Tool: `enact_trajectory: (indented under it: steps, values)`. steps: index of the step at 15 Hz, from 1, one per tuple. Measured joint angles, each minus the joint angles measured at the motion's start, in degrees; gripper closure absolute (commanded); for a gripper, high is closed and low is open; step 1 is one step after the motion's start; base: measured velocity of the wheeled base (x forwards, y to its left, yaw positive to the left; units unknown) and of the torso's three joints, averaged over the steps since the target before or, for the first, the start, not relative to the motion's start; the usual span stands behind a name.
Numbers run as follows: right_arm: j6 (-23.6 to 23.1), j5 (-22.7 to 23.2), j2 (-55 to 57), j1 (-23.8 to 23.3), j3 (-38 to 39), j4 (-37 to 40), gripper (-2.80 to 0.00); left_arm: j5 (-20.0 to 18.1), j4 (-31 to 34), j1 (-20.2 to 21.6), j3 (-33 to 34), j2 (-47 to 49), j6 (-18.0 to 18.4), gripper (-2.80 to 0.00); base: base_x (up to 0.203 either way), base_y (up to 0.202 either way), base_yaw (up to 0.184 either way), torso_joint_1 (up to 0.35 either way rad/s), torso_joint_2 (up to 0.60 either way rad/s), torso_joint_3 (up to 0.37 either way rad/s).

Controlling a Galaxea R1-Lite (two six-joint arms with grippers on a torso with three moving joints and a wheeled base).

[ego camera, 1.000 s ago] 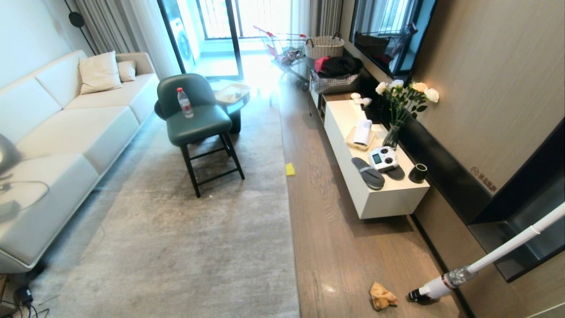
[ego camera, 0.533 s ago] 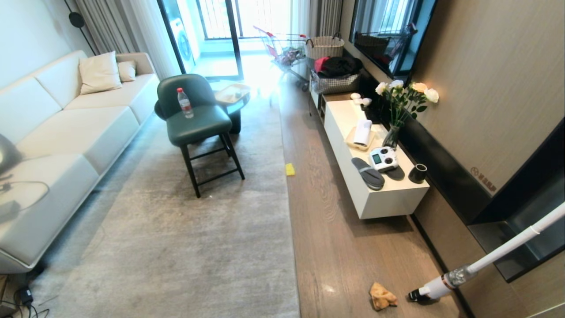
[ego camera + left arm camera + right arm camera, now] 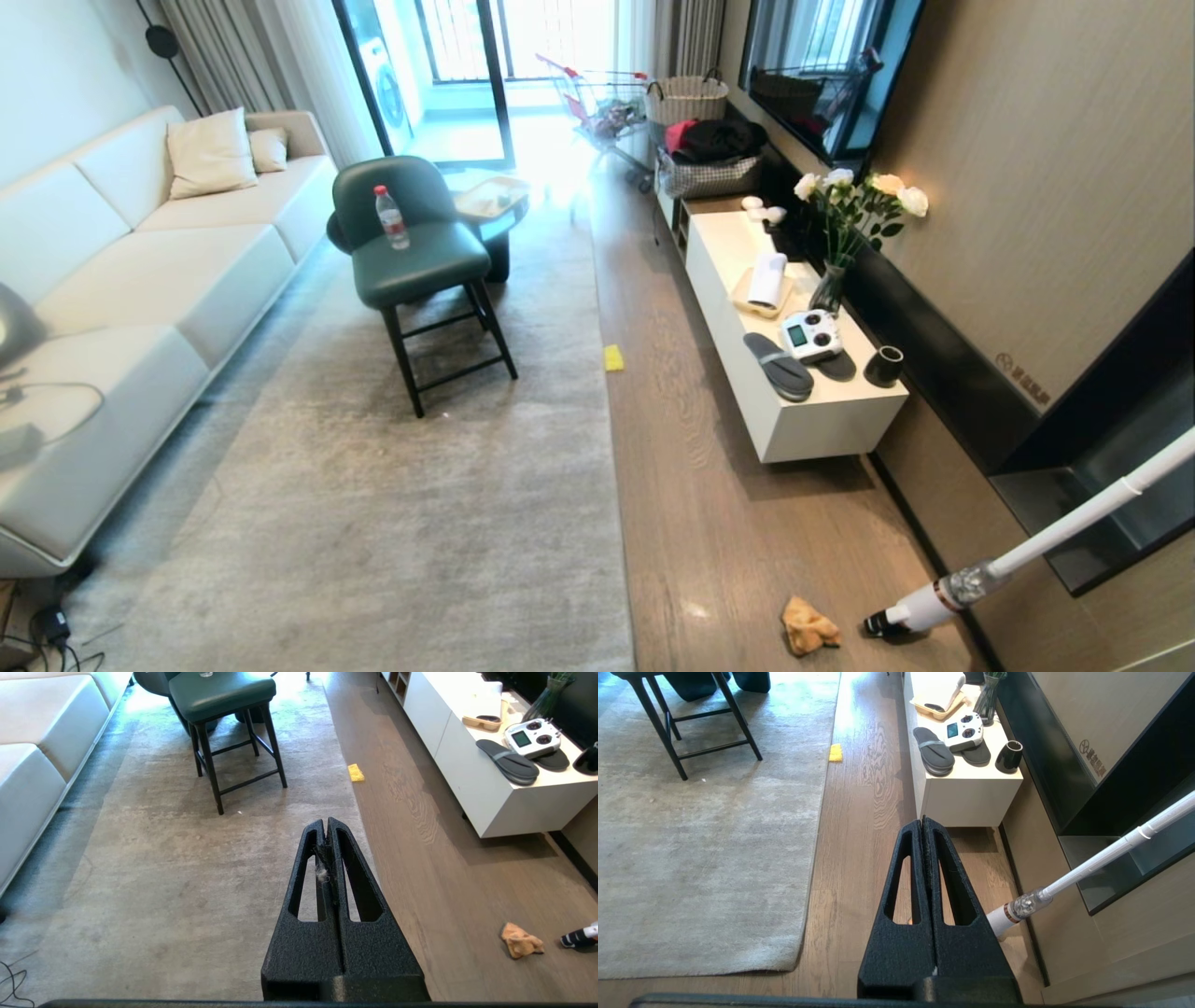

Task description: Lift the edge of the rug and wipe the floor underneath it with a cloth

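Both my left gripper [image 3: 327,823] and right gripper [image 3: 923,822] are pinched together, empty. The cloth [image 3: 808,625] lies lower right on the floor [image 3: 709,504], beside the vacuum [image 3: 934,605]; reaching could knock it. The rug edge [image 3: 611,448] lies flat.

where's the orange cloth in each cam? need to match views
Head: cloth on the floor, bottom right, beside the vacuum head.
Left wrist: cloth lower right, same vacuum head beside it.
Right wrist: mostly hidden behind the shut right gripper.
Shared landmark: yellow sponge.
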Motion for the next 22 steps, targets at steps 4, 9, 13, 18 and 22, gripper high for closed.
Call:
enact_trajectory:
  steps: [4, 9, 13, 18, 22]
  values:
    - [0.00, 0.01, 0.00, 0.00, 0.00, 0.00, 0.00, 0.00, -0.02, 0.00, 0.00, 0.00, 0.01, 0.00, 0.000, 0.000, 0.000, 0.000, 0.00, 0.000]
    - [0.00, 0.00, 0.00, 0.02, 0.00, 0.00, 0.00, -0.02, -0.02, 0.01, 0.00, 0.00, 0.01, 0.00, 0.000, 0.000, 0.000, 0.000, 0.00, 0.000]
    - [0.00, 0.00, 0.00, 0.00, 0.00, 0.00, 0.00, -0.02, -0.02, 0.00, 0.00, 0.00, 0.04, 0.00, 0.000, 0.000, 0.000, 0.000, 0.00, 0.000]
    - [0.00, -0.01, 0.00, 0.00, 0.00, 0.00, 0.00, -0.04, -0.02, 0.04, 0.00, 0.00, -0.01, 0.00, 0.000, 0.000, 0.000, 0.000, 0.00, 0.000]
    - [0.02, 0.00, 0.00, 0.00, 0.00, 0.00, 0.00, -0.01, -0.02, 0.04, 0.00, 0.00, 0.01, 0.00, 0.000, 0.000, 0.000, 0.000, 0.00, 0.000]
